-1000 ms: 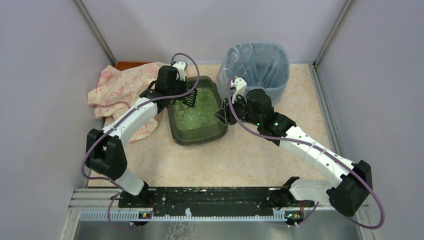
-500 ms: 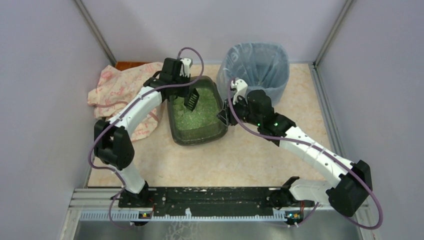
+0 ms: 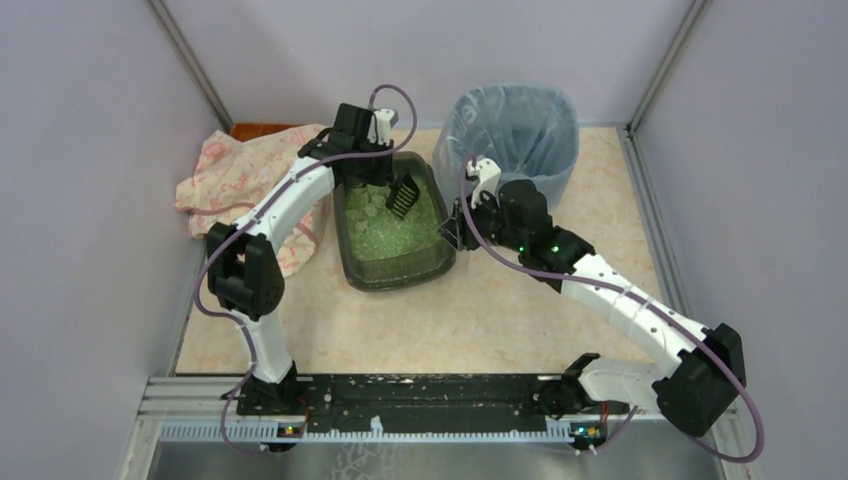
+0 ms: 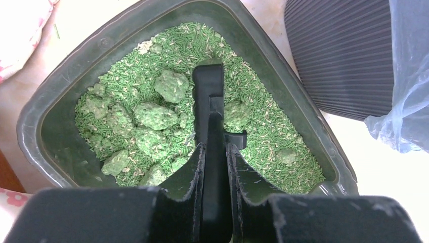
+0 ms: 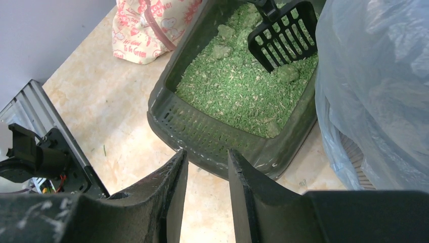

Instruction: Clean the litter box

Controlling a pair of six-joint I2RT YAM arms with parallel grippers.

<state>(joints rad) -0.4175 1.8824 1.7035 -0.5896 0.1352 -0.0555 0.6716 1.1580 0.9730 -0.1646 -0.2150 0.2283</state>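
Left gripper (image 4: 215, 151) is clamping scoop (image 4: 208, 101), right gripper (image 5: 207, 158) is hanging parted, empty; tilting risks dropping clumps (image 4: 171, 85) outside litter box (image 4: 31, 126).

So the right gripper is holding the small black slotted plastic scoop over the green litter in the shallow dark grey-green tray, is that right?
No, the left gripper holds the small black slotted plastic scoop over the litter in the dark grey-green tray; the left wrist view shows it.

litter box (image 4: 60, 83): matt plastic | litter (image 4: 273, 131): rough pellets | scoop (image 4: 208, 96): matt plastic | bin bag (image 5: 374, 76): glossy film | cloth (image 3: 240, 175): fabric
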